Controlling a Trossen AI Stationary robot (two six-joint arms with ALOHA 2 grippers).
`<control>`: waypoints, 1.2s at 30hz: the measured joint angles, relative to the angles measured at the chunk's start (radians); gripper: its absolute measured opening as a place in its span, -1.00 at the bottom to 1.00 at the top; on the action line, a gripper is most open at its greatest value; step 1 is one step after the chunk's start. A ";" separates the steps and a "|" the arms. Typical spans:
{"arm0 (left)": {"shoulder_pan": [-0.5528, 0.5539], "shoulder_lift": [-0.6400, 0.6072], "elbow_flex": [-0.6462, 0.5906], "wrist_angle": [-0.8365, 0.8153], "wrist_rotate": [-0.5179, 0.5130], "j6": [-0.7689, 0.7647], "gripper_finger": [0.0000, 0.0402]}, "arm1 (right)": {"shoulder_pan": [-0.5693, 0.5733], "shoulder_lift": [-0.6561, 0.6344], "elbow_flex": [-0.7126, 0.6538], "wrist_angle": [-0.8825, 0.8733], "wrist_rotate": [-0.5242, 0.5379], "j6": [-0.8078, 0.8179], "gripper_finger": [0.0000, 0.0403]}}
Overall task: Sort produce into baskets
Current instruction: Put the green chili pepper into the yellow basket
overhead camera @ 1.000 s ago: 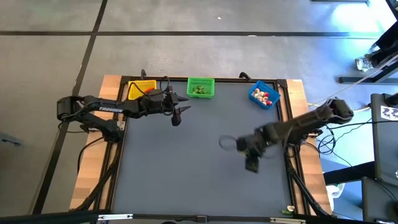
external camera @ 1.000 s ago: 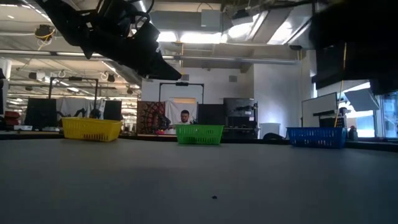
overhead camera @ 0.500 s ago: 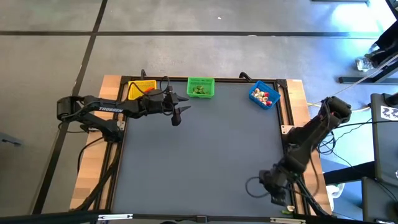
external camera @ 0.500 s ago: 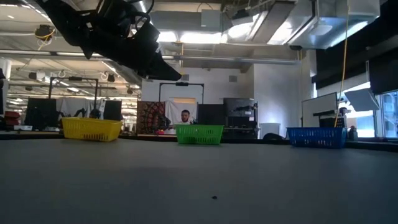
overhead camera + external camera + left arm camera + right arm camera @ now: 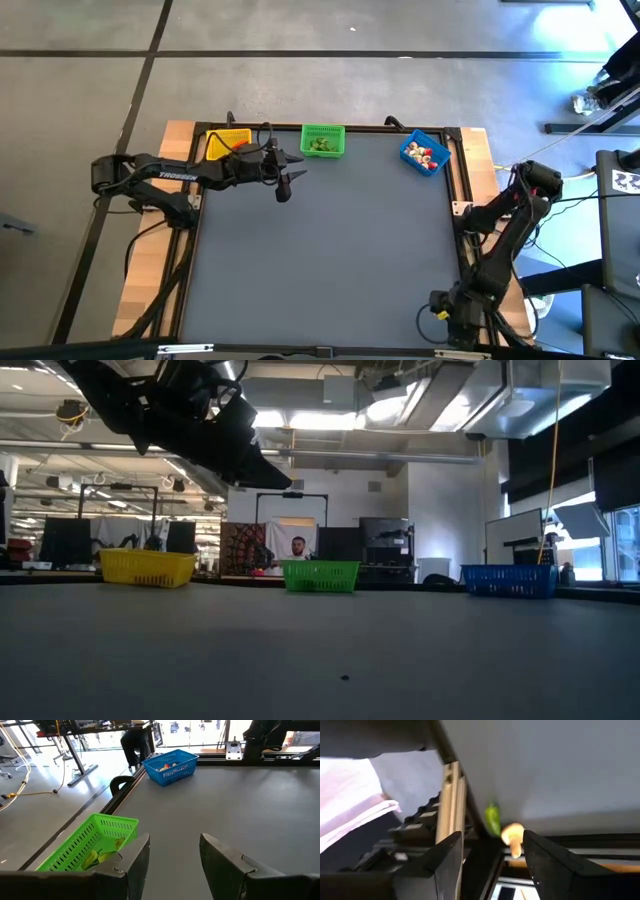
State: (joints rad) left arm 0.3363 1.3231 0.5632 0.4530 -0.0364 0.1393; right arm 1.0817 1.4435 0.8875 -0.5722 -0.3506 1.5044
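Observation:
Three baskets stand along the table's far edge: yellow [image 5: 228, 144], green [image 5: 322, 140] with green pieces, and blue [image 5: 425, 152] with red and cream pieces. My left gripper [image 5: 285, 188] hovers open and empty above the table just in front of the yellow and green baskets; its wrist view shows the green basket [image 5: 90, 845] and the blue one [image 5: 170, 766]. My right gripper [image 5: 448, 318] is open at the table's near right corner. In its wrist view [image 5: 492, 870] a green piece [image 5: 493, 819] and a pale cream piece [image 5: 512, 837] lie at the table's rim ahead of its fingers.
The table has a raised dark frame and wooden side rails [image 5: 480, 170]. The baskets also show in the low view: yellow [image 5: 147, 568], green [image 5: 320, 575], blue [image 5: 508, 580]. A tiny dark speck [image 5: 344, 677] lies on the table. A person [image 5: 297, 547] sits far behind.
My right gripper has swung from the table's middle right toward the near edge and now sits at the near right corner. My left gripper and the baskets have kept still.

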 joint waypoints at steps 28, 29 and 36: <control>0.000 0.000 0.000 0.007 0.000 -0.019 -0.16 | 0.083 0.280 0.002 0.207 -0.008 0.201 -0.08; 0.000 0.000 0.000 0.006 0.000 -0.021 -0.16 | 0.083 0.280 0.002 0.203 -0.005 0.201 -0.14; 0.000 0.000 0.000 0.006 0.000 -0.021 -0.16 | 0.083 0.281 0.001 0.199 0.009 0.201 -0.63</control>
State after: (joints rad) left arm 0.3363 1.3231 0.5632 0.4595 -0.0368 0.1184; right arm 1.1648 1.7248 0.8886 -0.3735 -0.3415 1.7058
